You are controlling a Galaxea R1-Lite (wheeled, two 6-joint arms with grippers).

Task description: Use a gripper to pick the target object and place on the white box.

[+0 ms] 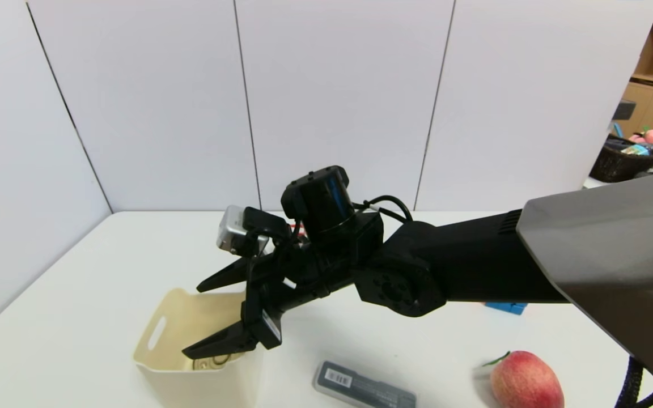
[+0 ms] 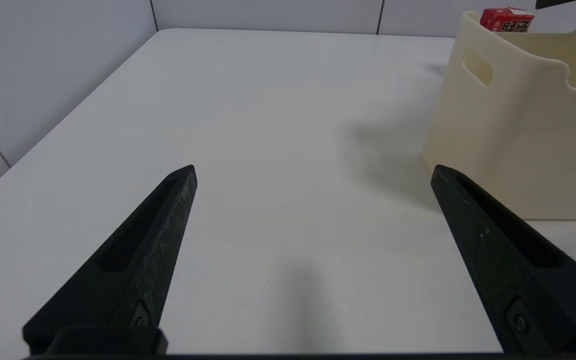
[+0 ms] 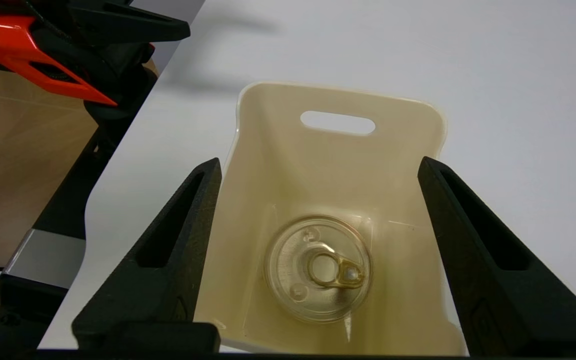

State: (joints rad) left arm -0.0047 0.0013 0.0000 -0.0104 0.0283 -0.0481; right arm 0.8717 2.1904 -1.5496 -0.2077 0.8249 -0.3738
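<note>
A white table stands against pale wall panels, with wooden shelving and a dark basket of oddments beyond its corner at about two o'clock in the head view. The white box sits near the table's front edge at about seven o'clock, open top up, one handle slot showing in its wall. The tin can stands upright on the box's floor, gold pull-ring lid facing up, touched by nothing. The right gripper hangs just above the box's opening, reaching in from three o'clock, fingers spread wide and empty, one over each side of the rim. The left gripper is parked low over bare table just beside the box, its fingers also apart. A flat grey case lies at six o'clock, a peach at four o'clock, a small blue item half hidden behind the arm, and a red carton beyond the box.
</note>
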